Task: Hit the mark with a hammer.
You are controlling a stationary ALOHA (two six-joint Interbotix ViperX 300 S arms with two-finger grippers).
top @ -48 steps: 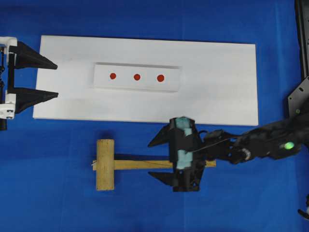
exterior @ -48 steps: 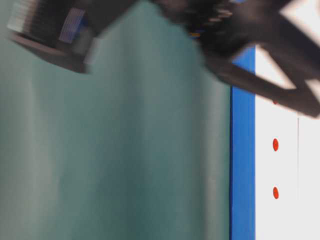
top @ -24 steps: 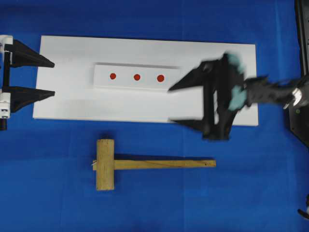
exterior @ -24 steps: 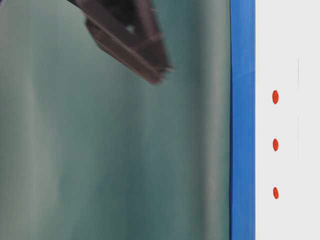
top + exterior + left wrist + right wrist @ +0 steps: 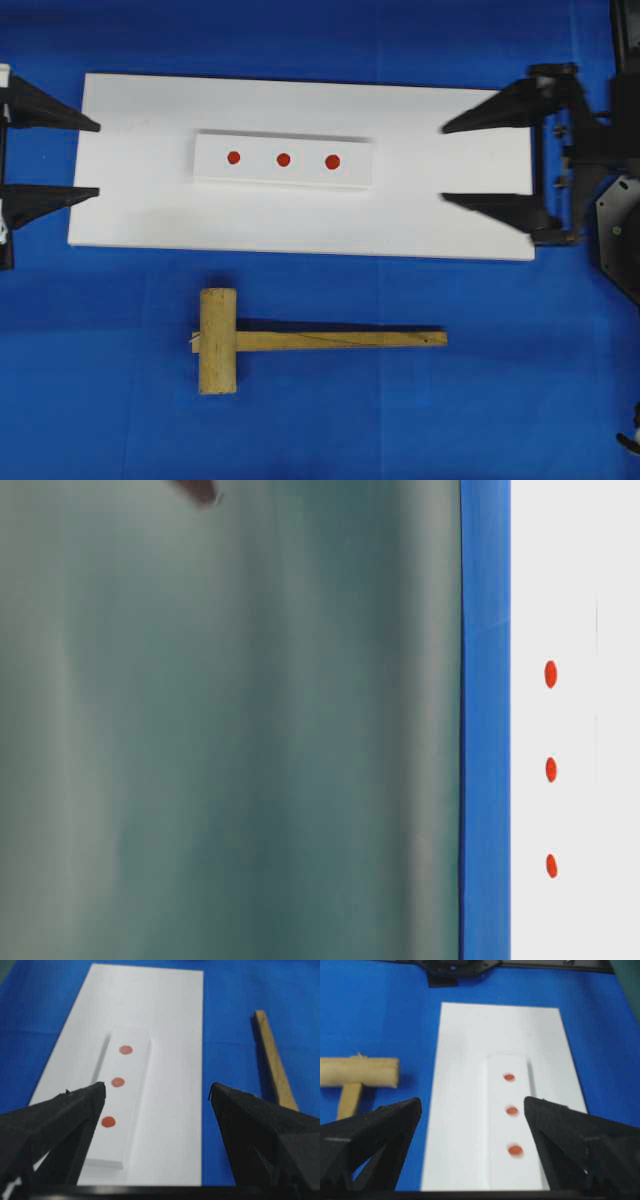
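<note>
Blue cloth [image 5: 100, 400] under white board [image 5: 130, 210]; left gripper [image 5: 92, 159], right gripper [image 5: 446, 163] both spread, empty.

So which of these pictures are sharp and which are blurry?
Overhead view: sharp, the hammer casting a thin shadow. Table-level view: mostly a blurred green surface; the red dots and the cloth and board edges are crisp. Both wrist views: near gripper fingers soft, dots clear in the left, blurred in the right.

No legible text or labels.
</note>
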